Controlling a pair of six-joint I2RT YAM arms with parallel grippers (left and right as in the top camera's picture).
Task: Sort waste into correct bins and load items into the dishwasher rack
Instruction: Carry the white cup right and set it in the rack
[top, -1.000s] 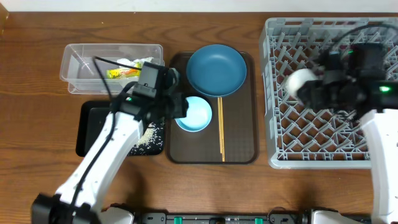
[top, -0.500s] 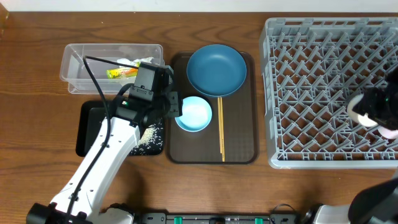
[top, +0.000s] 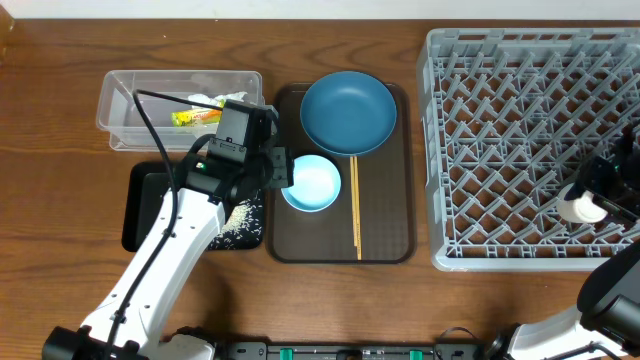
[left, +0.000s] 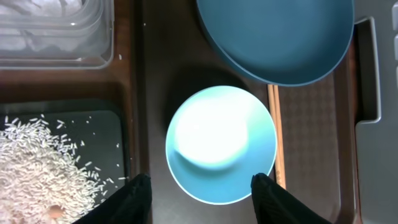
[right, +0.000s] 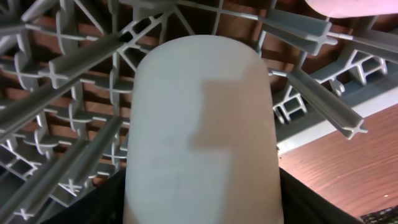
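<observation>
My right gripper (right: 202, 211) is opening around the cream cup (right: 202, 124) over the front right corner of the grey dishwasher rack (top: 500, 120); the cup also shows in the overhead view (top: 581, 209). A pink cup's edge (right: 354, 5) lies in the rack just beyond it. My left gripper (left: 200, 196) is open and empty, hovering above the near rim of the light blue bowl (left: 221, 143). The dark blue plate (top: 348, 111) and chopsticks (top: 355, 205) lie on the brown tray (top: 390, 235). Rice grains (left: 37, 168) lie in the black tray (top: 150, 200). The yellow-green wrapper (top: 197, 116) and white napkin (left: 37, 43) are in the clear tub (top: 120, 90).
The brown serving tray sits between the bins on the left and the rack on the right. The rack's front wall (right: 348, 118) and the wooden table beyond it (right: 348, 174) lie right of the cream cup.
My right gripper has carried the cream cup from the rack's middle to its front right corner. The left arm shifted slightly left and then stayed over the bowl.
</observation>
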